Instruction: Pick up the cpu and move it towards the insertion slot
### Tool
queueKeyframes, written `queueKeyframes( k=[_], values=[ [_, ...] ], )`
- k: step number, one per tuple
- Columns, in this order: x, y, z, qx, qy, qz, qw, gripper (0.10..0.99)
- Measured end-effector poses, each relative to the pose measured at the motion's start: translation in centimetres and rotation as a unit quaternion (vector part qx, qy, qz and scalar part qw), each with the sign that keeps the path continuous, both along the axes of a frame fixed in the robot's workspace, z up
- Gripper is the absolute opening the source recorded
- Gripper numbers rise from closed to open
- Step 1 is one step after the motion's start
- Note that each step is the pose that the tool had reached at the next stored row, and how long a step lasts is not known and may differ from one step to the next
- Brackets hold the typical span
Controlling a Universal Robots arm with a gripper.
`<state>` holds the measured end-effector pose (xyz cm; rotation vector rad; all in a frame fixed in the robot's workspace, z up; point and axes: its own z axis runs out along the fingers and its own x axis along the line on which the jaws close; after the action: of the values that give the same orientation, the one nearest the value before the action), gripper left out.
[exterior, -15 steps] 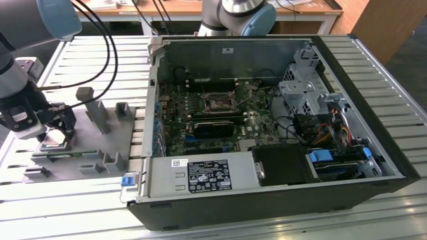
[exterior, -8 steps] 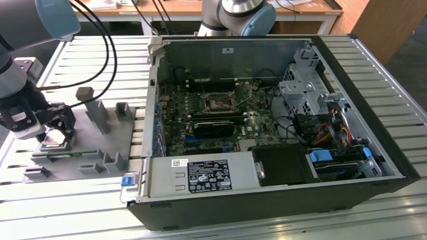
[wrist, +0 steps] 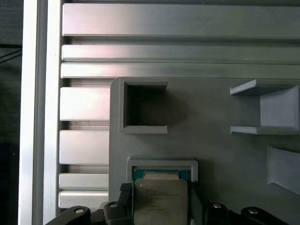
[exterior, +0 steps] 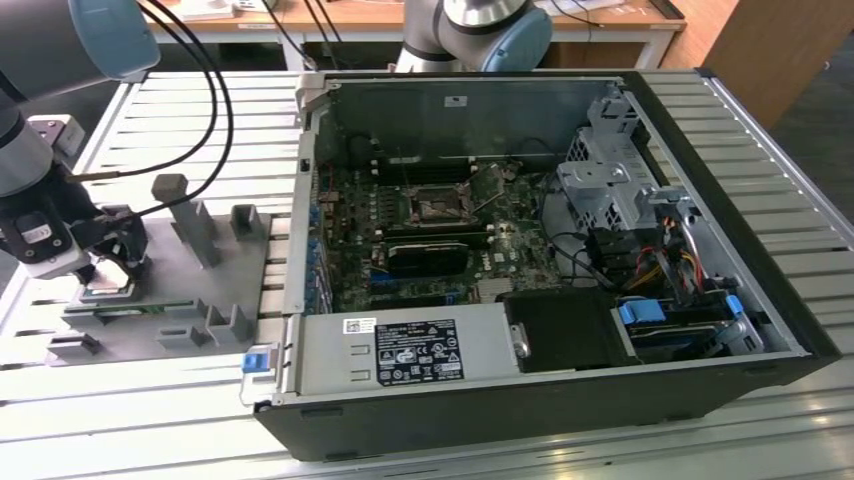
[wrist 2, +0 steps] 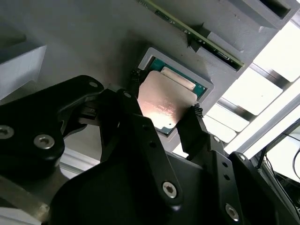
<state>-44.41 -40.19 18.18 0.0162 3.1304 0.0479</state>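
The cpu [wrist 2: 164,104] is a thin square chip with a silvery top. It lies in a square pocket of the grey fixture [exterior: 187,300] on the exterior view's left. In both wrist views my gripper [wrist 2: 166,93] straddles it, black fingertips [wrist 2: 135,77] pressed against two opposite edges. The first wrist view shows the cpu [wrist: 161,201] between the fingers of the gripper [wrist: 161,190], a green rim showing around it. The gripper [exterior: 114,268] hangs low over the cpu [exterior: 107,293]. The insertion slot [exterior: 437,207] is a dark square socket on the motherboard inside the open computer case [exterior: 721,200].
The fixture carries upright grey posts [exterior: 174,195] and an empty square pocket [wrist: 144,107] beside the cpu's pocket. A memory stick [wrist 2: 197,35] lies along the fixture edge. Cables [exterior: 200,90] hang from the arm above the slatted metal table [exterior: 801,430]. A second arm's base [exterior: 474,35] stands behind the case.
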Motion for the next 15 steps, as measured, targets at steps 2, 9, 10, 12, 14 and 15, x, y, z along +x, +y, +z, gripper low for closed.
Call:
queueKeyframes(
  k=[2, 9, 10, 12, 14, 15],
  values=[
    [0.00, 0.00, -0.01, 0.0000, 0.0000, 0.000, 1.0000, 0.592],
    [0.00, 0.00, -0.02, 0.0000, 0.0000, 0.000, 1.0000, 0.541],
    [0.00, 0.00, -0.02, 0.0000, 0.0000, 0.000, 1.0000, 0.541],
    [0.01, 0.00, 0.06, 0.0001, -0.0002, 0.000, 1.0000, 0.541],
    [0.00, 0.00, 0.21, 0.0001, -0.0001, 0.000, 1.0000, 0.541],
    [0.00, 0.00, 0.30, 0.0000, 0.0000, 0.000, 1.0000, 0.541]
  ],
)
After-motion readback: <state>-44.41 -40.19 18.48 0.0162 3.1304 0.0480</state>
